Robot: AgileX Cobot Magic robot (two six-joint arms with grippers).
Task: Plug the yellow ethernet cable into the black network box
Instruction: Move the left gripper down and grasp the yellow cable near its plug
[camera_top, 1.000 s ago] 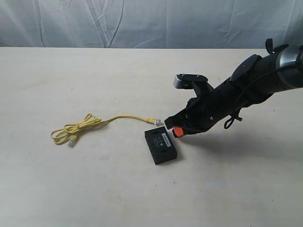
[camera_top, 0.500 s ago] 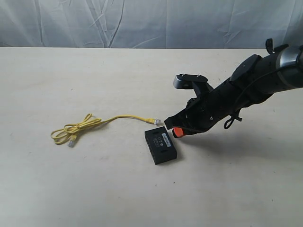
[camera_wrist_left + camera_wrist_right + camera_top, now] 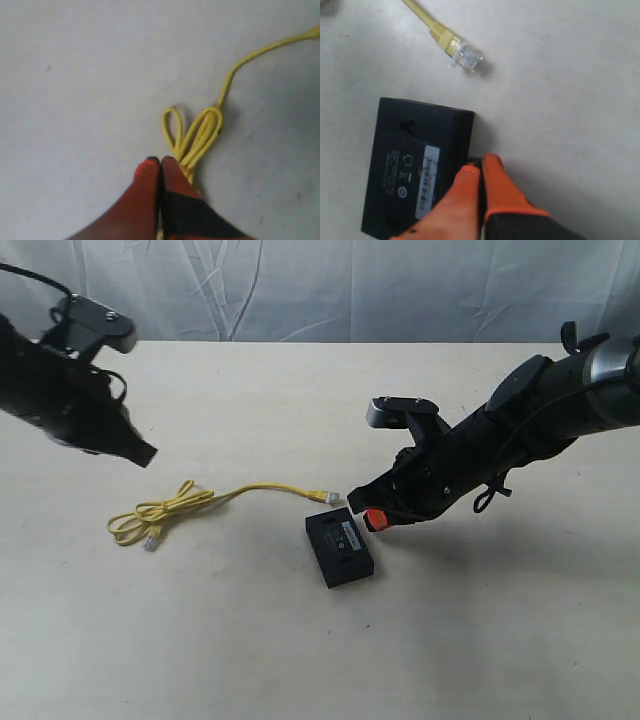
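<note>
Thin yellow ethernet cable (image 3: 190, 499): looped, unplugged, near flat black plastic network box (image 3: 339, 547). Right gripper (image 3: 372, 518): closed, empty, at box edge. Left gripper (image 3: 145, 455): closed, empty, above cable loops.

Just beside the matt, orange-tipped right pincer (image 3: 481, 165), the black network box (image 3: 395, 150) is matt plastic, and the smooth-sheathed yellow ethernet cable (image 3: 420, 12) ends in a clear glossy plug (image 3: 466, 57).
</note>
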